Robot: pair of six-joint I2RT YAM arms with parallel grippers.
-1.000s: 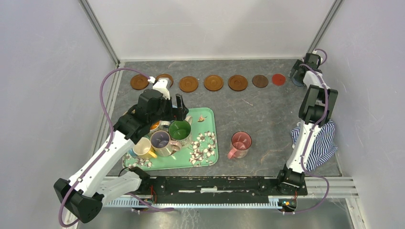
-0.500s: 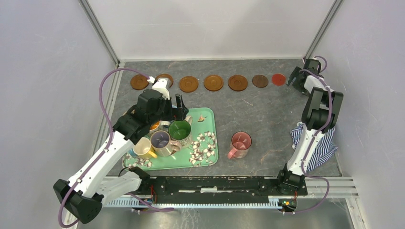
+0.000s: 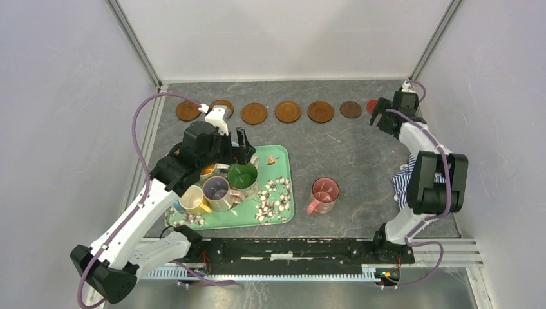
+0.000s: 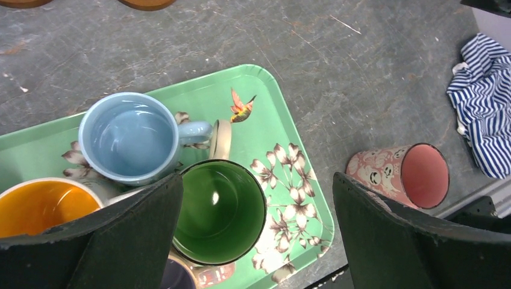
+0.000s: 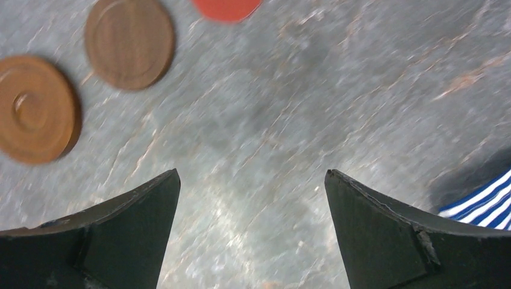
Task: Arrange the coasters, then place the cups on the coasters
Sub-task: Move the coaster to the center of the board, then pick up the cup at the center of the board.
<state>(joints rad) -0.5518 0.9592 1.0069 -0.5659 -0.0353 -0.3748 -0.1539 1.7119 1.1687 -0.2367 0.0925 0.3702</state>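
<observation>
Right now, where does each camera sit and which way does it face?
Top external: fixed above and behind the bases, looking down on the grey table; both arms show.
Left wrist: on the left arm, looking down at the green-lined ceramic mug on the green floral tray; the open left gripper below.
Right wrist: looking down at table beside the small red round coaster; the open right gripper below.
Shared: top and left wrist both show the pink-lined mug.

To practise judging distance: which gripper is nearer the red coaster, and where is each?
Right. The right gripper hangs open right beside the red coaster; the left gripper is far off to its left, over the cups on the tray.
</observation>
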